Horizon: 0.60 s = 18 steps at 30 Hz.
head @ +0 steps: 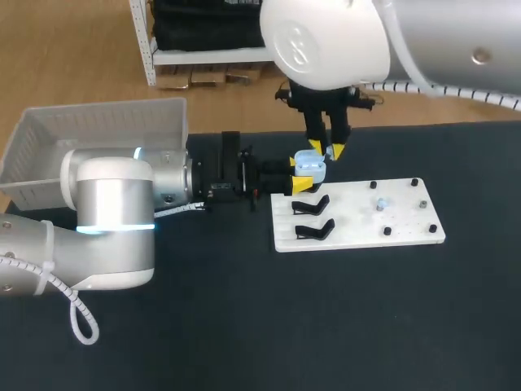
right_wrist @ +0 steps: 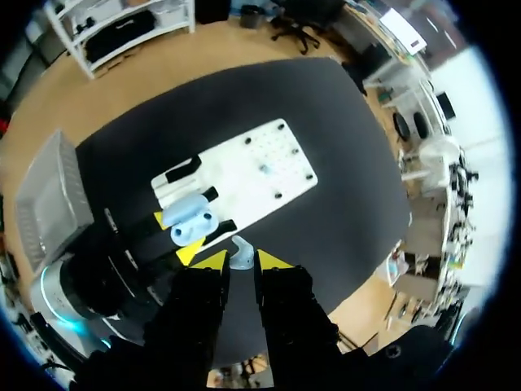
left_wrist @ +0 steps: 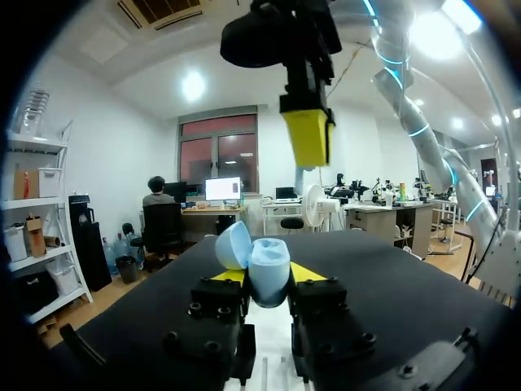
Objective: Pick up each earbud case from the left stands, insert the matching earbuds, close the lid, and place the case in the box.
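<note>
Left gripper [left_wrist: 267, 275]: fingers pinch the pale-blue earbud case [left_wrist: 259, 269] from two sides. The case's lid stands open. It is held clear of the surface [head: 244, 326], above the left end of the white board [head: 358, 220].

Right gripper [right_wrist: 240, 261]: points down, just above and beside the open case. Its fingers are close together and pinch a pale-blue earbud [right_wrist: 239, 252].

Two black stands [head: 312, 217] on the board's left end carry nothing.

The box [head: 98, 134], a white basket, sits at the far left corner of the surface, well apart from the case.
</note>
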Motion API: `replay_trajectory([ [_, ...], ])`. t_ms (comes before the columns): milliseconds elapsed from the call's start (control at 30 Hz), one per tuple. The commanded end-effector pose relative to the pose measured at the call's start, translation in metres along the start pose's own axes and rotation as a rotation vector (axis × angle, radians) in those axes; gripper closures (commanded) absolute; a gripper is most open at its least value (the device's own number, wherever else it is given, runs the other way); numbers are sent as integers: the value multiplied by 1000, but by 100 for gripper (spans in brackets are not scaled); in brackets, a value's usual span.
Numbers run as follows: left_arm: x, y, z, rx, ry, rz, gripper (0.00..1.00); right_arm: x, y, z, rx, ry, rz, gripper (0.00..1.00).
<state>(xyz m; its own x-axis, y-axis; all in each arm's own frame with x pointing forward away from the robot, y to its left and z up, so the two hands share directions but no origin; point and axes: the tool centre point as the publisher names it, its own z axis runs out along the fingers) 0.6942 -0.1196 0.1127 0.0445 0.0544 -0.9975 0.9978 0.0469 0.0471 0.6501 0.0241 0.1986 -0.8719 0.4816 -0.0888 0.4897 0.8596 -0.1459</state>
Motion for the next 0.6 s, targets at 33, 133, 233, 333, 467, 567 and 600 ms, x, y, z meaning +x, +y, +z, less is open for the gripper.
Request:
replay_trajectory([
  [33, 1, 1, 0, 3, -2, 0, 100, -7, 5, 2, 12, 65, 47, 100],
  [133, 1, 1, 0, 3, -2, 0, 100, -7, 5, 2, 12, 65, 47, 100],
  [233, 1, 1, 0, 3, -2, 0, 100, -7, 5, 2, 12, 65, 47, 100],
  [333, 1, 1, 0, 3, -2, 0, 100, -7, 5, 2, 12, 65, 47, 100],
  [467, 1, 1, 0, 3, -2, 0, 100, -7, 5, 2, 12, 65, 47, 100],
  [567, 1, 1, 0, 3, -2, 0, 100, -6, 6, 0, 5, 62, 55, 100],
  [600, 1, 1, 0, 3, -2, 0, 100, -6, 7, 0, 3, 58, 58, 100],
])
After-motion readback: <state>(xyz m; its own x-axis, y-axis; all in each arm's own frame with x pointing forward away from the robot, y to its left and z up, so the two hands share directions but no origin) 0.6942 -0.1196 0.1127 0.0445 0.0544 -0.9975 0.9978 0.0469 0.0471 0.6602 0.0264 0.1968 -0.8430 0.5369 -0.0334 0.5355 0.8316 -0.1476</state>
